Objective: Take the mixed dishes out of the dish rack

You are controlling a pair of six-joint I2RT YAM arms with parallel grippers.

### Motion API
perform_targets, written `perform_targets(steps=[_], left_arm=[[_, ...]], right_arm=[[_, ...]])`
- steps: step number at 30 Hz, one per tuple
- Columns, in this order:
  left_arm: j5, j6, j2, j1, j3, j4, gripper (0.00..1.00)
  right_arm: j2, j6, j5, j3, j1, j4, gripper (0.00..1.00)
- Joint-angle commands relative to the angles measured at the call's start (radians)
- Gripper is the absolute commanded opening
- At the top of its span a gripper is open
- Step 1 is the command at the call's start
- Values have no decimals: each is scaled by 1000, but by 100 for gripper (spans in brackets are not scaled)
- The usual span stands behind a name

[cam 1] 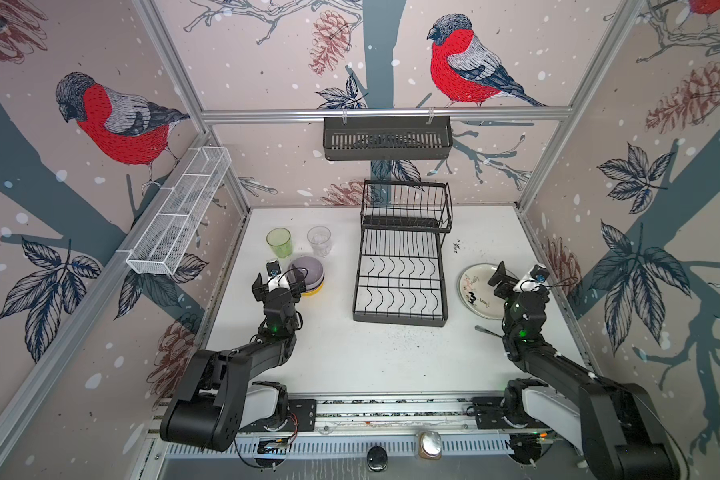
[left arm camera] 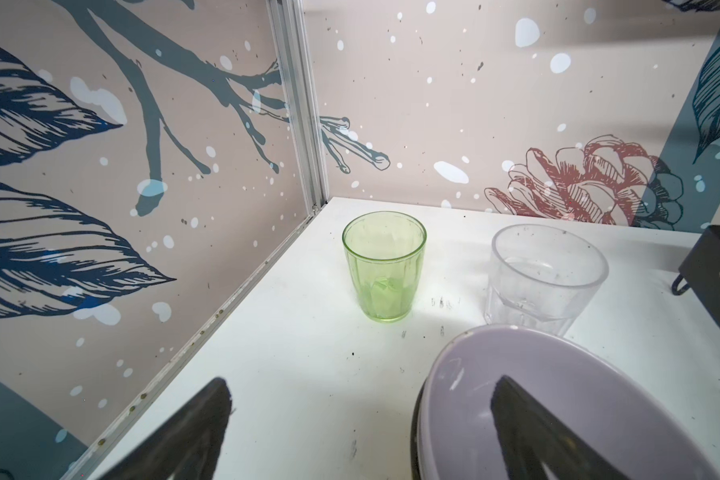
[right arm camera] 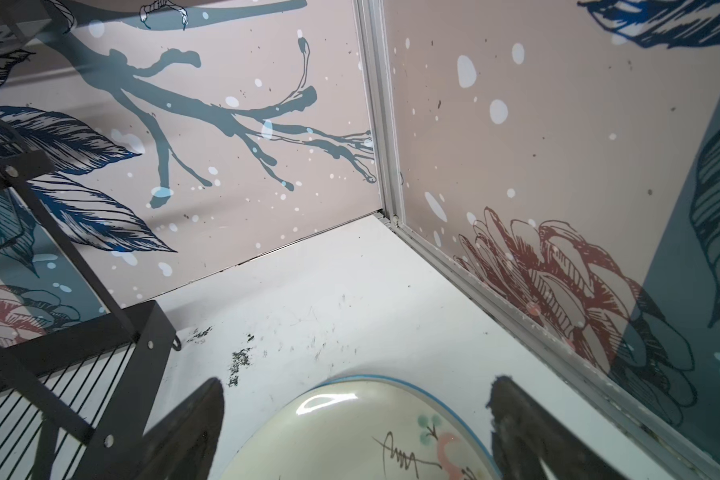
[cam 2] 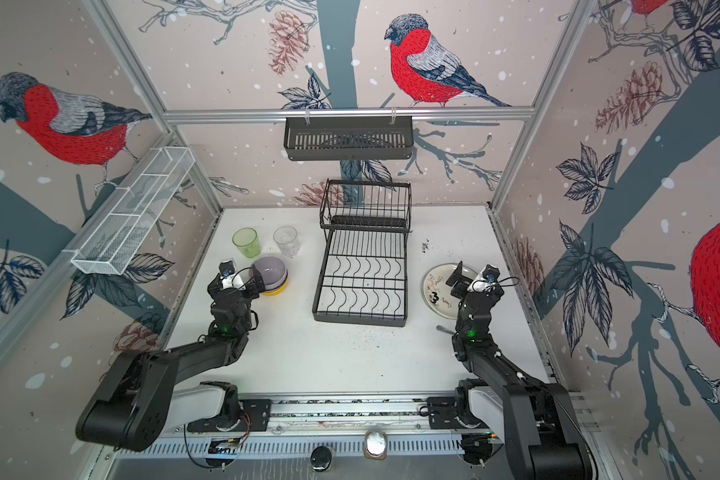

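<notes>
The black wire dish rack (cam 1: 400, 322) (cam 2: 358, 318) stands mid-table with nothing in its tiers. To its left stand a green glass (cam 1: 279, 243) (left arm camera: 383, 266) and a clear glass (cam 1: 319, 240) (left arm camera: 545, 278). In front of them a lilac bowl (cam 1: 308, 270) (left arm camera: 558, 395) sits on a yellow bowl (cam 1: 310, 291). My left gripper (cam 1: 278, 282) (left arm camera: 360, 386) is open, with one finger over the lilac bowl's edge. A patterned white plate (cam 1: 474, 291) (right arm camera: 350, 436) lies flat right of the rack. Above it my right gripper (cam 1: 516, 280) (right arm camera: 356, 388) hangs open and holds nothing.
A metal spoon (cam 1: 487, 331) (cam 2: 444, 329) lies by the right arm, near the plate's front edge. A dark slatted basket (cam 1: 387, 137) hangs on the back rail. A white mesh trough (cam 1: 179, 212) runs along the left wall. Walls close in three sides.
</notes>
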Motion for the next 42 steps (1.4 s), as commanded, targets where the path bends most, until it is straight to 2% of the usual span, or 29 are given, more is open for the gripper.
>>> perform_targets(steps=[1, 3, 7, 17, 20, 24, 32, 42], left_arm=[[45, 25, 31, 6, 13, 115, 97], [64, 35, 48, 10, -13, 180, 98], [105, 12, 91, 36, -18, 210, 98], [241, 33, 268, 62, -7, 321, 98], [236, 30, 271, 63, -5, 321, 98], [164, 7, 277, 62, 5, 317, 98], [159, 3, 276, 62, 7, 311, 98], [158, 3, 275, 62, 7, 310, 98]], right_arm=[[35, -31, 41, -25, 1, 149, 100], [42, -21, 46, 0, 0, 97, 100], [60, -51, 82, -4, 1, 117, 100], [169, -105, 38, 25, 8, 153, 100], [232, -126, -16, 45, 5, 158, 100], [287, -151, -82, 67, 6, 164, 100], [434, -149, -102, 66, -5, 290, 100], [422, -134, -114, 73, -18, 253, 100]])
